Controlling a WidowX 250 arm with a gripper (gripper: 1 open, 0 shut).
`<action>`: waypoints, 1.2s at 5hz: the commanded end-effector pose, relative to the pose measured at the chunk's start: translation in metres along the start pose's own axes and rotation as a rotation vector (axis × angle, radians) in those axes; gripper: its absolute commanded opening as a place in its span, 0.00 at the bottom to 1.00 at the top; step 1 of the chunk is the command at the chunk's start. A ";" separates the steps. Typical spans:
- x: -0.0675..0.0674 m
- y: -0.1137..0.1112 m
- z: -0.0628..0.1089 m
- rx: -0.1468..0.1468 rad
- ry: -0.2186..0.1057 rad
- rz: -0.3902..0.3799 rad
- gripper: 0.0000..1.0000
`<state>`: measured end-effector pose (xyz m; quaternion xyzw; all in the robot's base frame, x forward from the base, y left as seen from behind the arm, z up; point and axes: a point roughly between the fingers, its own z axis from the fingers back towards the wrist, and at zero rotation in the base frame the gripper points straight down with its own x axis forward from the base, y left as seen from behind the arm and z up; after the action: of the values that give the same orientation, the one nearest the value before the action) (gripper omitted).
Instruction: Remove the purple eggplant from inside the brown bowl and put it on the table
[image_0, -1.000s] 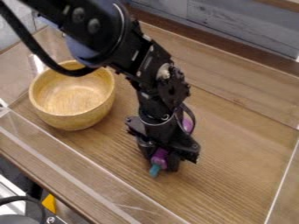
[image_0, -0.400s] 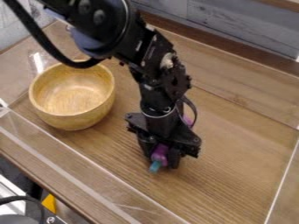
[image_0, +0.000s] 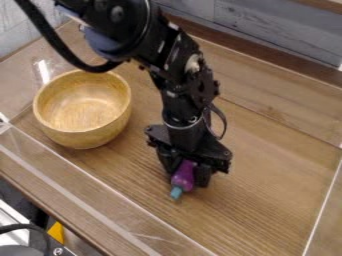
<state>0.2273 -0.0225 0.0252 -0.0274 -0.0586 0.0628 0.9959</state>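
Placement looks like the step in hand: the purple eggplant (image_0: 182, 180) is already out of the brown bowl (image_0: 83, 110), which sits empty well apart at about ten o'clock from it, and it lies at counter (image_0: 281, 120) level directly beneath the downward-pointing hand (image_0: 186, 176). Its purple body shows between the fingers with the teal stem poking out toward six o'clock, and the hand appears clenched on it, though whether the toy's weight already rests on the wood cannot be told. Next, I judge, the fingers must let go and lift straight up without nudging it.
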 end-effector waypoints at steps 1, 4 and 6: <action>0.013 -0.001 0.006 -0.013 -0.034 0.022 0.00; 0.018 -0.004 0.007 -0.014 -0.028 0.051 1.00; 0.020 -0.002 0.008 -0.003 -0.028 0.068 1.00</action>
<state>0.2385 -0.0229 0.0282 -0.0285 -0.0548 0.0939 0.9937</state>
